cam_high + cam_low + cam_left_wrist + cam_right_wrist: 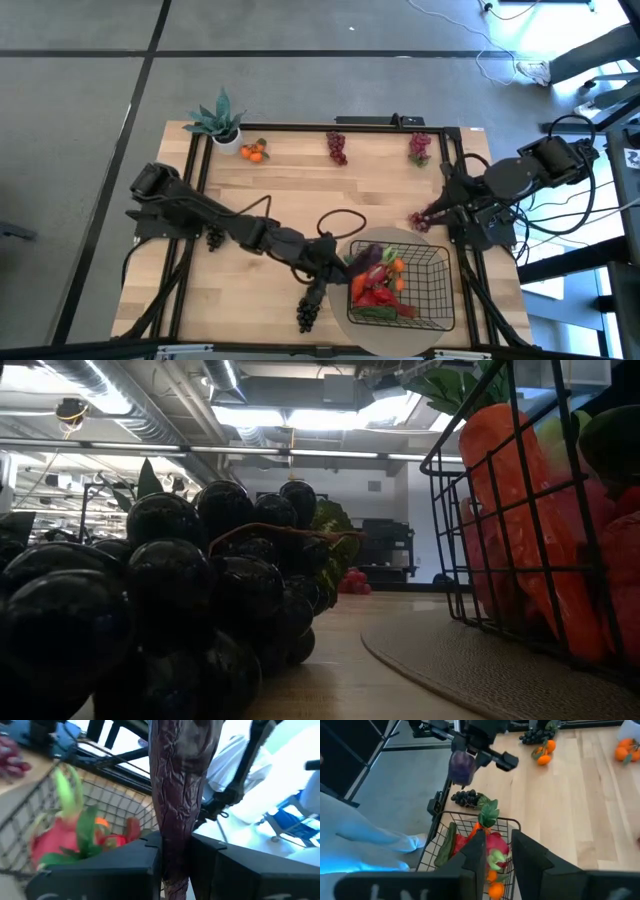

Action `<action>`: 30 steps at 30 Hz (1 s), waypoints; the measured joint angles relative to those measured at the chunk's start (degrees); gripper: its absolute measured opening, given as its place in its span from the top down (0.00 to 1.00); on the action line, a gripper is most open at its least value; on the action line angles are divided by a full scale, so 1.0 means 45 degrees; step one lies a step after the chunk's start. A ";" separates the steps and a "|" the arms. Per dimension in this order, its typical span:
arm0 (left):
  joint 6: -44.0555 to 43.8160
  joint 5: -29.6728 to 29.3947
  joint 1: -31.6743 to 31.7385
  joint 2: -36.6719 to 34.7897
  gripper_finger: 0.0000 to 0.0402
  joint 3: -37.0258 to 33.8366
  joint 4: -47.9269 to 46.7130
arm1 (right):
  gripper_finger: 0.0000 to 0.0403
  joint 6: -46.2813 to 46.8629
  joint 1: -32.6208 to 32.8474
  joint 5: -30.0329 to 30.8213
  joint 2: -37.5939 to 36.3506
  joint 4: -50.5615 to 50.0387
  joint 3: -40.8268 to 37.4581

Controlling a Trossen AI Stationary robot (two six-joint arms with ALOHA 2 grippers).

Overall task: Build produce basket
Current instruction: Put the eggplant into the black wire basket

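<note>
Above the basket (420, 285) rim, our left gripper's (345, 258) fingers pinch the light, stiff eggplant (177, 795) mid-body, while our right gripper's (495, 845) fingers hang spread, empty.

Left arm: enters from the left-centre of the high view and stretches diagonally toward lower centre, nearly fully extended. Left tool (345, 258) sits at lower centre, wrist pointing right. In the left wrist view its two dark fingers (135, 865) are clamped on the eggplant (177, 795), which stands up between them.

Right arm: folded at the right edge of the high view, elbow bent. Right tool (428, 217) points left; in the right wrist view the fingers (474, 851) stand apart with nothing between them.
</note>
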 joint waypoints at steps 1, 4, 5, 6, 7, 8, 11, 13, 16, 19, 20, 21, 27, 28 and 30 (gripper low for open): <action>0.0000 0.0101 0.0028 0.0160 0.90 0.0000 0.0363 | 0.81 -0.0035 -0.0004 -0.0152 0.0000 0.0000 0.0000; -0.0207 0.0471 0.0165 0.0769 0.90 0.0000 0.1429 | 0.81 -0.0051 0.0001 -0.0255 0.0000 -0.0009 0.0000; -0.0231 0.0635 0.0207 0.0991 0.90 0.0000 0.1737 | 0.81 -0.0055 0.0001 -0.0307 0.0000 -0.0027 0.0000; -0.0239 0.0742 0.0239 0.1210 0.90 0.0000 0.2060 | 0.81 -0.0051 0.0001 -0.0382 0.0000 -0.0043 0.0000; -0.0257 0.0826 0.0283 0.1420 0.90 0.0000 0.2409 | 0.81 -0.0051 0.0001 -0.0455 0.0000 -0.0044 0.0000; -0.0324 0.0933 0.0315 0.1601 0.90 0.0000 0.2703 | 0.81 -0.0055 -0.0004 -0.0462 0.0000 -0.0044 0.0000; -0.0656 0.1163 0.0380 0.2072 0.90 0.0000 0.3091 | 0.81 -0.0068 0.0001 -0.0463 0.0000 -0.0044 0.0000; -0.0697 0.1334 0.0406 0.2369 0.90 0.0000 0.3227 | 0.81 -0.0063 0.0001 -0.0461 0.0000 -0.0046 0.0000; -0.0998 0.1616 0.0406 0.2761 0.90 0.0000 0.3598 | 0.81 -0.0284 0.0001 -0.0463 0.0000 -0.0137 0.0000; -0.1317 0.1929 0.0406 0.3053 0.90 0.0000 0.3628 | 0.81 -0.0577 0.0001 -0.0495 0.0000 -0.0180 0.0000; -0.1338 0.2008 0.0406 0.3145 0.90 0.0000 0.3619 | 0.81 -0.0687 0.0001 -0.0495 0.0000 -0.0184 0.0000; -0.1345 0.2024 0.0402 0.3183 0.90 0.0000 0.3562 | 0.81 -0.0756 0.0001 -0.0502 0.0000 -0.0182 0.0000; -0.1336 0.2024 0.0406 0.3162 0.90 0.0005 0.3563 | 0.81 -0.0645 -0.0001 -0.0480 0.0010 -0.0175 0.0000; -0.1336 0.2030 0.0406 0.3162 0.90 0.0005 0.3558 | 0.81 -0.0678 -0.0002 -0.0483 0.0017 -0.0180 0.0000; -0.1340 0.2161 0.0406 0.3162 0.90 0.0005 0.3582 | 0.81 -0.0670 -0.0004 -0.0475 0.0031 -0.0201 -0.0002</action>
